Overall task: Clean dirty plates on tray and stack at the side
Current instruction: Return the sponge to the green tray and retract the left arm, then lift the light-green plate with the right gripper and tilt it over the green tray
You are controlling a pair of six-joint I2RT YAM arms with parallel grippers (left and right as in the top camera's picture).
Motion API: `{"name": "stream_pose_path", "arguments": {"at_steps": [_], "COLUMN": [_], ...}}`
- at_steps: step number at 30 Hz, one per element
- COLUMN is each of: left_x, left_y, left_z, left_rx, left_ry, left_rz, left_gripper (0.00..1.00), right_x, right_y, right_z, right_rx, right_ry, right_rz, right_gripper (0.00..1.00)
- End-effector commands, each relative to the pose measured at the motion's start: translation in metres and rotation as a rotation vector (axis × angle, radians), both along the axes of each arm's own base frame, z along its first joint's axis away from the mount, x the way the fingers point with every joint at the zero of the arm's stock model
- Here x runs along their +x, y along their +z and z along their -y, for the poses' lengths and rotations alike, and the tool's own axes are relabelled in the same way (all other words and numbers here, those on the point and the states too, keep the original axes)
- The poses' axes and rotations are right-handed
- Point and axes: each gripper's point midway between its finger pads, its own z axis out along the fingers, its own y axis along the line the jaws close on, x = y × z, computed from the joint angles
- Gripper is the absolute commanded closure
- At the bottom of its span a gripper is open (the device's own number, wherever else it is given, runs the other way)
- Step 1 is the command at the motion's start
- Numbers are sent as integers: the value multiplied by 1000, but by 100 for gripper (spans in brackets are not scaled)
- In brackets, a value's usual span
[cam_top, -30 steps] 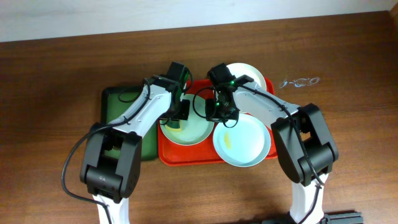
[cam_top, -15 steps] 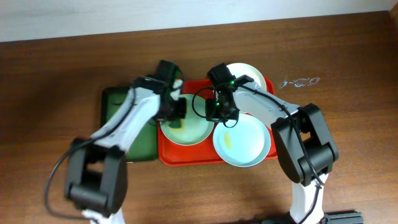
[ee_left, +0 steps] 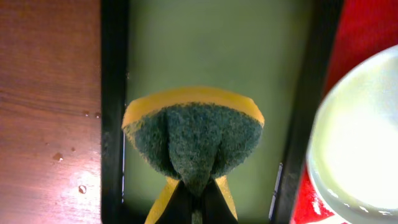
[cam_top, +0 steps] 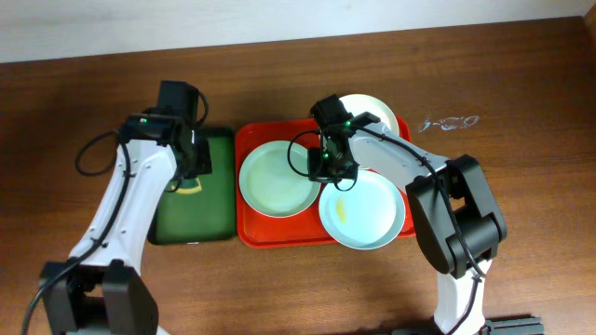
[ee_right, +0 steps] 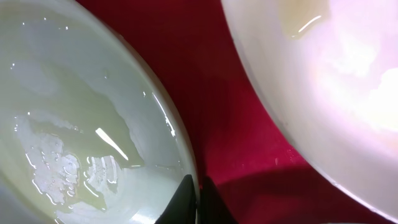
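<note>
Overhead view: red tray at centre, holding three plates: mint plate on its left half, smeared blue-green plate overhanging its near right corner, cream plate at its far right corner. Left of it, over the green tray, the left gripper is clamped on a yellow-edged sponge. Pale marks on the table to its right are unreadable. Only the right wrist view shows the right gripper pinched closed on the mint plate's wet rim.
</note>
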Motion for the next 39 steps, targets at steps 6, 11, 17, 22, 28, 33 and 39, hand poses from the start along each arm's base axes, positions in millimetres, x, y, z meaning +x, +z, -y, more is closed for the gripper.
{"name": "stream_pose_path", "arguments": {"at_steps": [6,11,17,22,28,33,39], "left_x": [-20,-23,-19,0,42,34,26], "left_y": [-75,-91,-92,-57,63,102,101], "left_z": [-13,-19,-17,-11,-39,-91,-114], "left_rx": [65,95,85,52,-184,-267,-260], "left_ry": [-7,0,-1,1,201,336,394], "left_rz": [-59,-39,-19,9,151,184,176], "left_gripper": [100,100,64,38,22,1,1], "right_x": [-2,-2,-2,0,4,7,7], "right_y": [-5,-5,-5,-4,-3,-5,-2], "right_z": [-1,-1,-2,-2,-4,3,6], "right_rx": [-6,-7,-6,-3,4,-36,-36], "right_ry": [11,11,12,11,11,3,-5], "right_rz": [-7,-7,-6,1,18,35,32], "right_gripper": [96,96,96,96,88,86,96]}}
